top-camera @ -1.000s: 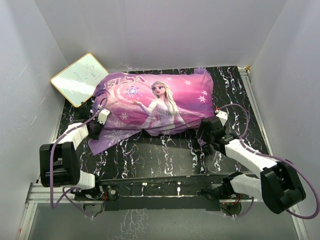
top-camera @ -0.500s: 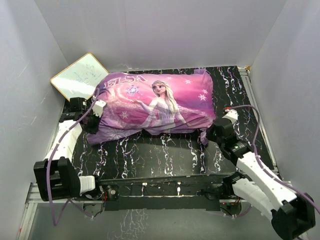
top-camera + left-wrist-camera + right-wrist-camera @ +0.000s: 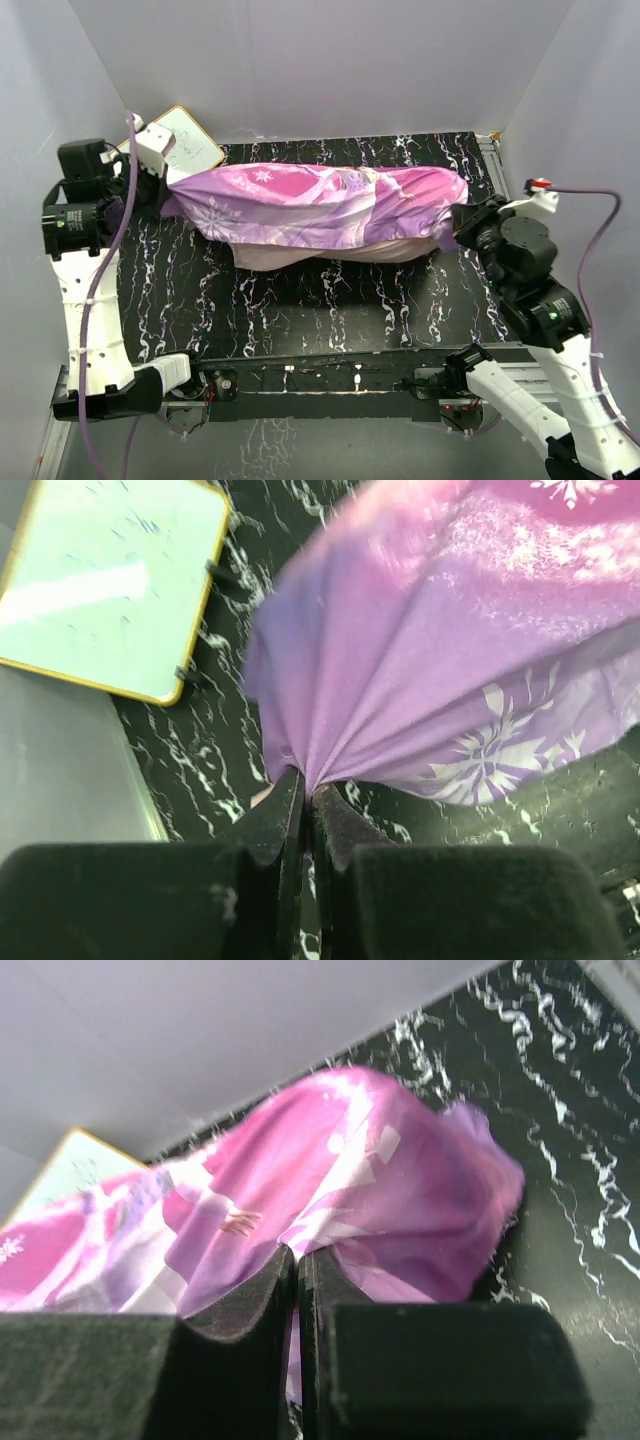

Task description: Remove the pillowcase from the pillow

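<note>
Black marbled table (image 3: 330,310): bulging pillowcase (image 3: 320,205) stretched between left gripper (image 3: 305,790) and right gripper (image 3: 296,1255), both clamped on fabric.

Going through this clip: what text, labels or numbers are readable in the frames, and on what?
No text can be read in any view.
Pillowcase: only snowflakes and bits of the picture print show on the bunched fabric, with no legible letters.
Whiteboard: faint pen marks, too small and pale to read.
</note>
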Controlling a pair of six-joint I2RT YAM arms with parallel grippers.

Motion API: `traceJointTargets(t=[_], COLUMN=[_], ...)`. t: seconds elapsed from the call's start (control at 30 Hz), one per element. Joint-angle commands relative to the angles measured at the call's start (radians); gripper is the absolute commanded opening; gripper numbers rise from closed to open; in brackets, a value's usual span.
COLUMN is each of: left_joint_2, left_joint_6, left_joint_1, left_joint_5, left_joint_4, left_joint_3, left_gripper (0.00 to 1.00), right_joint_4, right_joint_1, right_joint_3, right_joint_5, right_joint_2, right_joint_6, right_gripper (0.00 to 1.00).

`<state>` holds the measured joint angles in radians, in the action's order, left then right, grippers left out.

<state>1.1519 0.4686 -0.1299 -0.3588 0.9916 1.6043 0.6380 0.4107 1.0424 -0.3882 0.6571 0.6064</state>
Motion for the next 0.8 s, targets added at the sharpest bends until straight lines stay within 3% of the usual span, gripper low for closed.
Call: traceJointTargets(t=[0.0, 0.13, 0.23, 0.4, 0.53, 0.63, 0.77], left_joint_2=[0.051, 0.14, 0.204, 0.201, 0.278, 0.404, 0.579], left_joint_6=[-0.034, -0.026, -0.029, -0.054, -0.126, -0.139, -0.178], left_joint_1=[-0.007, -0.007, -0.007, -0.006, 0.023, 0.111, 0.17], left_joint_5=[-0.008, 0.021, 0.039, 0.034, 0.052, 0.183, 0.321], left_joint_4=[0.134, 0.207, 0.221, 0.039, -0.167, -0.262, -0.317], left_joint_3=[0.288, 0.61, 0.712, 0.396, 0.151, 0.141, 0.294], left_gripper=[0.0, 0.0, 0.0, 0.0, 0.0, 0.0, 0.0], right_joint_4=[-0.048, -0.054, -0.042, -0.057, -0.166, -0.26, -0.245], right_joint_1=[0.003, 0.004, 0.003, 0.003, -0.003, -0.088, -0.256], right_joint_3=[0.184, 0.3, 0.363, 0.387, 0.278, 0.215, 0.264], right_joint_5=[-0.062, -0.073, -0.079, -0.091, -0.097, -0.061, 0.098], right_joint_2=[-0.014, 0.027, 0.091, 0.264, 0.427, 0.554, 0.75], right_joint_6=[-0.016, -0.019, -0.008, -0.023, -0.08, -0.107, -0.07], right_gripper=[0.08, 0.08, 0.08, 0.08, 0.08, 0.08, 0.1])
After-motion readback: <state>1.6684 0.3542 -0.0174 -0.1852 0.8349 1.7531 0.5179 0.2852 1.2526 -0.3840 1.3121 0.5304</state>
